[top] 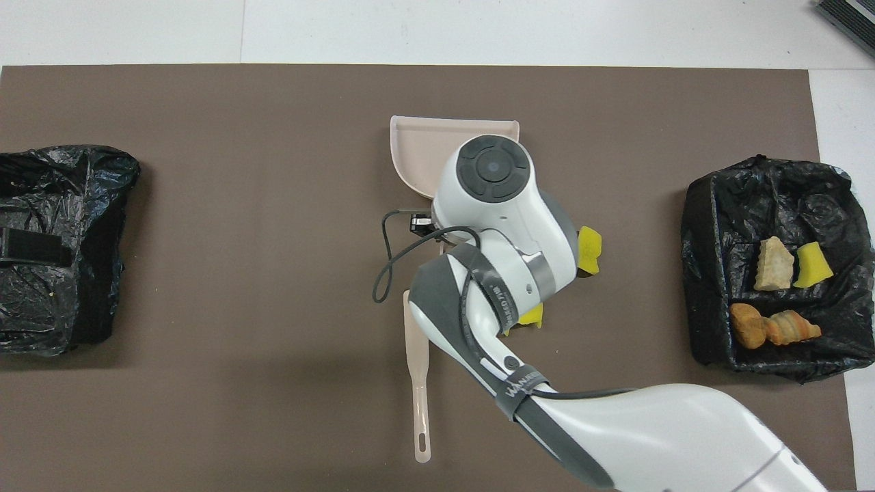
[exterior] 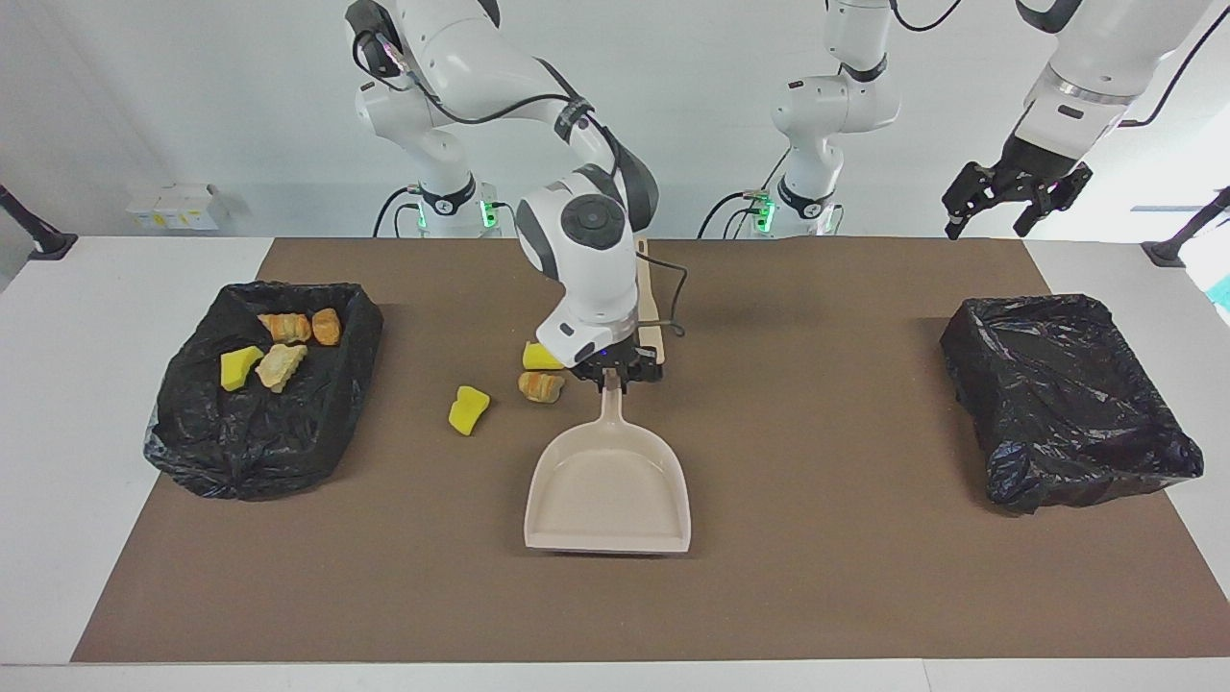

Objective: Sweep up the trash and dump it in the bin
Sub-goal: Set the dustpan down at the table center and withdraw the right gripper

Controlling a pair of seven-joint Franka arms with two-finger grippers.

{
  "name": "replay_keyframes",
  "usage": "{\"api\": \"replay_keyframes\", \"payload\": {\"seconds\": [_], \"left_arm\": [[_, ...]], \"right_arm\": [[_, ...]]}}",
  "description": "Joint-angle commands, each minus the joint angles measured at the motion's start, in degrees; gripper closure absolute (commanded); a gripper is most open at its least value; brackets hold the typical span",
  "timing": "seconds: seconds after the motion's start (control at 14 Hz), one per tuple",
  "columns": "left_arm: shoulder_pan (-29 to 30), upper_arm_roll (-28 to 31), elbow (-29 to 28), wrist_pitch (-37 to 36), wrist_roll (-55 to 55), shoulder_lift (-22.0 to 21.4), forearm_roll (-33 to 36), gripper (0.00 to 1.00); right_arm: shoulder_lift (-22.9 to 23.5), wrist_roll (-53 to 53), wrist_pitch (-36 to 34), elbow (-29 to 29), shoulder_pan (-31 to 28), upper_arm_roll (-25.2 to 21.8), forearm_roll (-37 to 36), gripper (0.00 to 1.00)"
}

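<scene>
- trash: four pieces lie in the bin (exterior: 259, 384) at the right arm's end; three remain on the mat: a yellow chunk (exterior: 468, 409), a bread lump (exterior: 541, 386), and another yellow chunk (exterior: 538, 357) (partly hidden by the arm).
- dustpan (exterior: 607, 490) is held in the air beside them, likely being moved for another sweep.
- right gripper (exterior: 611, 377) is clamped on its handle.
- brush (top: 417, 369) is partly covered.
- left gripper (exterior: 1009, 197) waits, spread wide, empty, over the mat's corner near the second bin (exterior: 1067, 394).
</scene>
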Motion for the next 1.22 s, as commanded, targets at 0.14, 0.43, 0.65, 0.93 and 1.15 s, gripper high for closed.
{"api": "replay_keyframes", "payload": {"seconds": [0.14,0.43,0.65,0.93,1.15], "left_arm": [[0.13,0.1,-0.14,-1.53,0.0,-0.89,0.39,0.0],[0.13,0.1,-0.14,-1.53,0.0,-0.89,0.39,0.0],[0.13,0.1,-0.14,-1.62,0.0,-0.8,0.39,0.0],[0.13,0.1,-0.14,-1.62,0.0,-0.8,0.39,0.0],[0.13,0.1,-0.14,-1.62,0.0,-0.89,0.39,0.0]], "right_arm": [[5.48,3.94,2.75,5.04,2.54,-0.17,0.37,1.0],[3.82,3.77,2.49,4.52,2.63,-0.17,0.72,0.0],[-1.35,3.94,1.34,-1.79,2.89,-0.09,0.9,0.0],[-11.02,4.38,1.17,-13.56,2.98,1.58,4.31,0.0],[-18.84,5.51,1.17,-22.88,4.81,2.38,7.49,0.0]]}}
